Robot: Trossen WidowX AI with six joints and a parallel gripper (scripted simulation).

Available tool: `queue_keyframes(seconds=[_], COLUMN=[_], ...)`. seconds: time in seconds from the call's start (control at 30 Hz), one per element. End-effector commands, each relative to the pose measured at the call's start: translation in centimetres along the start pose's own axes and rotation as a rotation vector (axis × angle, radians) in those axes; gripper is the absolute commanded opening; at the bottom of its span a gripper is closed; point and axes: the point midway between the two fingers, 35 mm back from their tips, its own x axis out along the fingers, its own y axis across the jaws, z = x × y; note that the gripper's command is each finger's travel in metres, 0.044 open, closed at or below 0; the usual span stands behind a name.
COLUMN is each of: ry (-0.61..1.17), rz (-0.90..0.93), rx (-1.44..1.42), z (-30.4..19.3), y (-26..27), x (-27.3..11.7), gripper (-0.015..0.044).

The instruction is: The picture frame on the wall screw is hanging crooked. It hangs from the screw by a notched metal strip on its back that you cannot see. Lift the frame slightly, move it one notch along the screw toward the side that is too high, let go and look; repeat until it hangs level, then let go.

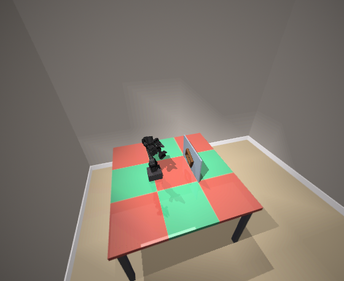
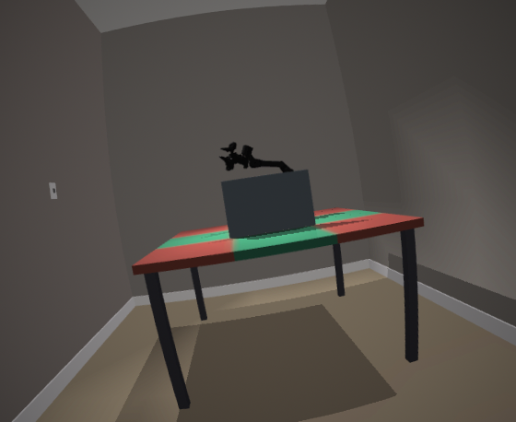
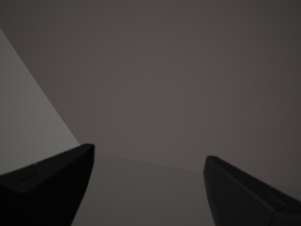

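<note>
The brown picture frame (image 1: pixel 191 160) hangs on the near face of the upright grey-blue panel (image 1: pixel 197 173) in the top view. It is small and seen steeply from the side, so its exact tilt cannot be told. The screw and the notched strip are hidden. The exterior view shows only the back of the panel (image 2: pixel 269 205). My gripper (image 1: pixel 164 149) (image 2: pixel 221 153) (image 3: pixel 150 159) is partly open and empty. It is raised above the table, on the frame's side of the panel and apart from the frame. The wrist view shows only bare room surfaces between and beyond the fingers, not the frame.
The panel stands on the red and green chequered table (image 1: pixel 132 221) (image 2: pixel 369 226). The arm's dark base (image 1: pixel 155 174) sits on the table to the left of the panel in the top view. Grey room walls surround the table.
</note>
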Motion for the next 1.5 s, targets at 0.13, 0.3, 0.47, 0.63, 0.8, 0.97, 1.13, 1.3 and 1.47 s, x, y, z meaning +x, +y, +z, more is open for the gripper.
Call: queue_keyframes(seconds=[0.13, 0.3, 0.47, 0.63, 0.8, 0.97, 1.13, 1.3, 1.47], ry=[0.408, 0.661, 0.916, 0.989, 0.989, 0.989, 0.989, 0.989, 0.989], rz=[-0.297, -0.440, -0.561, -0.591, -0.591, -0.591, -0.591, -0.591, -0.591], rx=[0.110, 0.206, 0.326, 0.365, 0.365, 0.365, 0.365, 0.365, 0.365], z=[-7.3, -11.1, -14.0, -14.6, -14.6, -14.6, -14.6, -14.6, -14.6], y=[-10.8, -16.2, -20.5, -21.6, -21.6, -21.6, -21.6, -21.6, -21.6], x=[-6.0, -10.8, -16.1, -17.6, -17.6, -17.6, -17.6, -17.6, -17.6], gripper=[0.0260, 0.0260, 0.0260, 0.0260, 0.0260, 0.0260, 0.0260, 0.0260, 0.0260])
